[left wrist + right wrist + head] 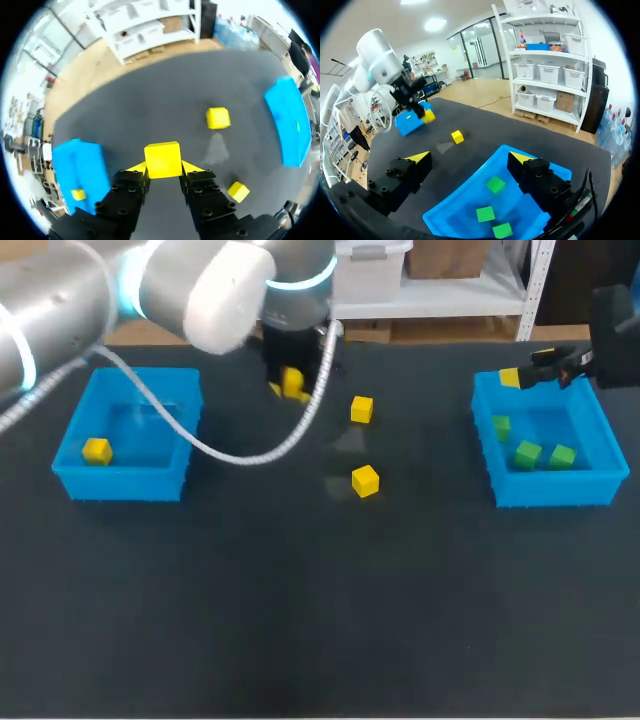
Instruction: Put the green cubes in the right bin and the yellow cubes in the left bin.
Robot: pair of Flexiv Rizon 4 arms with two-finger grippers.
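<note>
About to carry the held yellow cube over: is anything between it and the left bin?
Nothing visible does. The cube sits in the left pincer; the two loose cubes lie on its other side, away from the left bin.

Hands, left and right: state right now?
Left hand: closed on a yellow cube.
Right hand: open, holding nothing, above the right bin.

Bright, even light from overhead falls on the dark table [300, 620]. Soft, faint shadows (with a pale sheen) lie just beside the loose yellow cubes [365, 481].
</note>
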